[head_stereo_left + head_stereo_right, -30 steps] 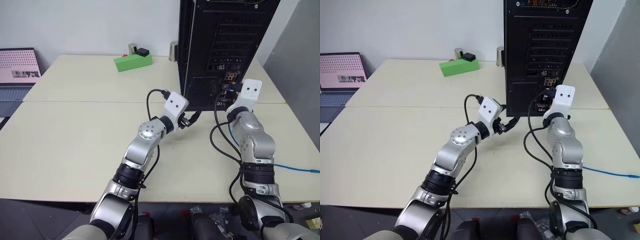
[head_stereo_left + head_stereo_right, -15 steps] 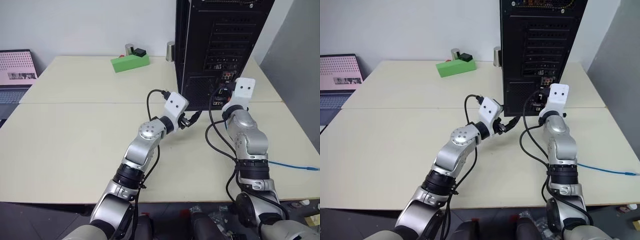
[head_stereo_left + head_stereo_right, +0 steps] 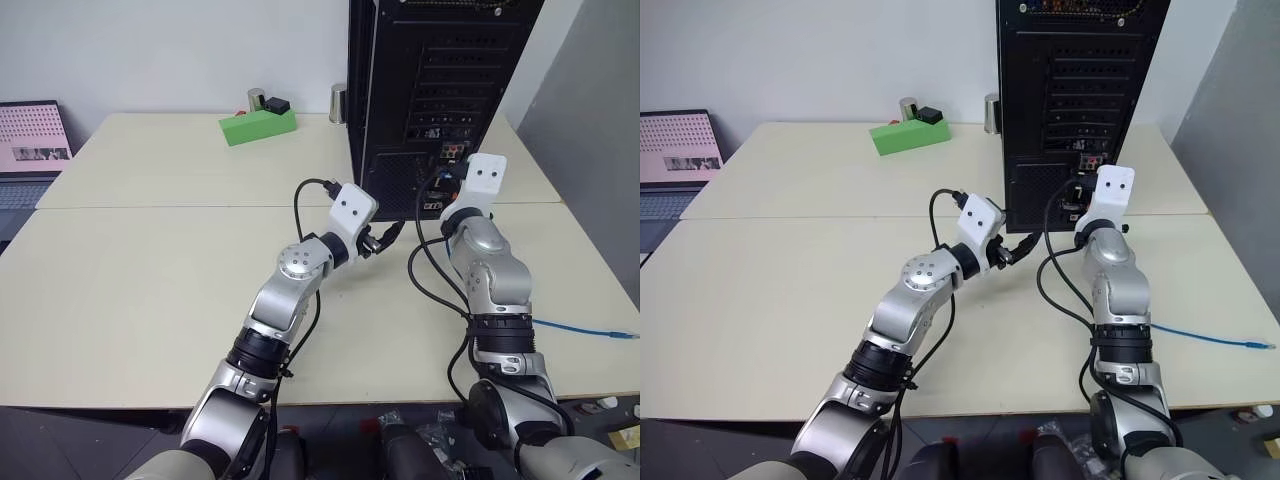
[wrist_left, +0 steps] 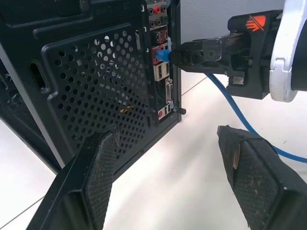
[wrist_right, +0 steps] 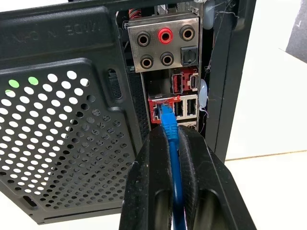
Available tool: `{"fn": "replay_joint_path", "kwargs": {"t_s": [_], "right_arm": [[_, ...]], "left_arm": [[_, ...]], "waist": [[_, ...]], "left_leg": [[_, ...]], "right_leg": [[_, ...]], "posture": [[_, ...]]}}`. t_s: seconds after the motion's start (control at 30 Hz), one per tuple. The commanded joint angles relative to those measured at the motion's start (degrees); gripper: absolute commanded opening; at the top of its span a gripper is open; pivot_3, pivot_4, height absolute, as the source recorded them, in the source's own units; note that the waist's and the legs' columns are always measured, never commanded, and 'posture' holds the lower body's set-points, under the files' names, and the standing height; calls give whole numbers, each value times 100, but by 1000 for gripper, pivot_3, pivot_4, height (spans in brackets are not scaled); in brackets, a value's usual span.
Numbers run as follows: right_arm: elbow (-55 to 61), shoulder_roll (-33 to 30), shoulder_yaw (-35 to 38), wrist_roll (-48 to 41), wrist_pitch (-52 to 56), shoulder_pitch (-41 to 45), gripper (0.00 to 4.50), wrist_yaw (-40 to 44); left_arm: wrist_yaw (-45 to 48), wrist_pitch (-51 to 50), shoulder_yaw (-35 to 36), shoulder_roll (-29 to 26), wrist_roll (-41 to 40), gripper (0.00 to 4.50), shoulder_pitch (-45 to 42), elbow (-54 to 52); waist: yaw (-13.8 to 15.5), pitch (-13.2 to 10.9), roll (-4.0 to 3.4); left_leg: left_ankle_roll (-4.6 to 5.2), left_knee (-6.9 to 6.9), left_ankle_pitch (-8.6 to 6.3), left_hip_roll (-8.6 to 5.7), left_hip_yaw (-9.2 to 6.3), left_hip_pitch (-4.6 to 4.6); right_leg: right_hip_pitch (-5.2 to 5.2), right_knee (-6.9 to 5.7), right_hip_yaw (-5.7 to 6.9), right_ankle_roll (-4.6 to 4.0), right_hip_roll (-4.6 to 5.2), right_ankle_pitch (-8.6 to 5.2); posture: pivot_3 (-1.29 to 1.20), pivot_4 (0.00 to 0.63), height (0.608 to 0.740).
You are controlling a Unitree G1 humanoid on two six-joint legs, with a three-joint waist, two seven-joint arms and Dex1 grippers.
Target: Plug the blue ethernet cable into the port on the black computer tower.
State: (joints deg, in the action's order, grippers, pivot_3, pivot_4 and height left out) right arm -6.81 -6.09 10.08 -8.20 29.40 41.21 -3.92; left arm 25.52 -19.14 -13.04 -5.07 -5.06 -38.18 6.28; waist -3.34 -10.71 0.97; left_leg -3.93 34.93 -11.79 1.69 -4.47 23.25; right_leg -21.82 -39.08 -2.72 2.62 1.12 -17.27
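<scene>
Left gripper [image 4: 168,177] hovers spread and empty just before the tower's [image 4: 86,72] mesh vent, above the tabletop [image 3: 150,260]. Right gripper [image 5: 173,143] pinches the blue cable [image 5: 171,143] between its fingers, the plug end seated in a port on the rear panel.

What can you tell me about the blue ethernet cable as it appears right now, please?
The blue ethernet cable is a thin, bright blue, flexible cord. Its plug end sits at a red-framed port on the rear panel of the black computer tower, apparently inserted. Just behind the plug, the right gripper pinches the cord between its black fingers. From there the cable runs back under the arm and trails loosely across the pale table towards its right edge.
</scene>
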Motion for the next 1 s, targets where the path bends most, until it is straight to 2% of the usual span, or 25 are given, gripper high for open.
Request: {"fn": "replay_joint_path", "kwargs": {"t_s": [0.03, 0.2, 0.3, 0.37, 0.53, 0.73, 0.9, 1.0], "right_arm": [[424, -69, -49, -140, 101, -176, 1072, 249], [1257, -447, -130, -235, 376, -716, 2183, 762], [1766, -787, -59, -403, 483, -1027, 2772, 1143], [2058, -1099, 66, -559, 529, -1240, 3263, 1458], [2472, -1963, 311, -1015, 500, -1657, 4390, 2456], [2426, -2838, 828, -1600, 476, -1852, 4481, 3418], [2665, -3246, 864, -2099, 542, -2179, 4481, 4223], [2720, -3265, 780, -2276, 572, -2164, 4481, 4353]], "left_arm": [[-21, 134, 84, 8, 11, 3536, -34, -245], [52, 43, 237, -18, -164, 3536, -45, -220], [296, 48, 395, -163, -342, 3914, -85, -215], [515, 83, 422, -358, -352, 4402, -142, -174], [839, -106, 431, -773, -310, 4500, -297, 20], [1669, 87, 549, -1374, -629, 4500, -79, -440], [2209, -93, 822, -1831, -1077, 4500, 124, -772], [2396, -124, 997, -1981, -1334, 4500, 245, -874]], "waist": [[9, 0, 0], [57, 0, 0], [72, 0, 0], [77, 0, 0], [93, 0, 0], [92, -1, -1], [96, -1, 0], [94, -1, 0]], "left_leg": [[0, 0, 0, 0, 0, 1], [0, 0, 0, -2, -1, 24], [-1, 4, 1, -3, -2, 46], [-1, 5, 1, -2, -5, 48], [-1, 5, 0, -4, -7, 49], [0, 6, 0, -3, -5, 50], [0, 7, 0, -1, -7, 50], [0, 7, 0, -1, -6, 51]], "right_leg": [[0, 1, 0, 0, 0, 0], [-18, 7, 3, 0, 4, 0], [-36, 4, 5, 0, 4, 0], [-39, 3, 9, 0, 4, 0], [-38, 5, 11, 1, 3, 0], [-39, 7, 10, 1, 3, 0], [-37, 6, 12, 1, 2, -1], [-37, 7, 11, 1, 2, 0]], "posture": [[0, 150, 740], [0, 150, 740], [0, 150, 740], [0, 150, 740], [0, 150, 740], [0, 150, 740], [0, 150, 740], [0, 150, 740]]}}
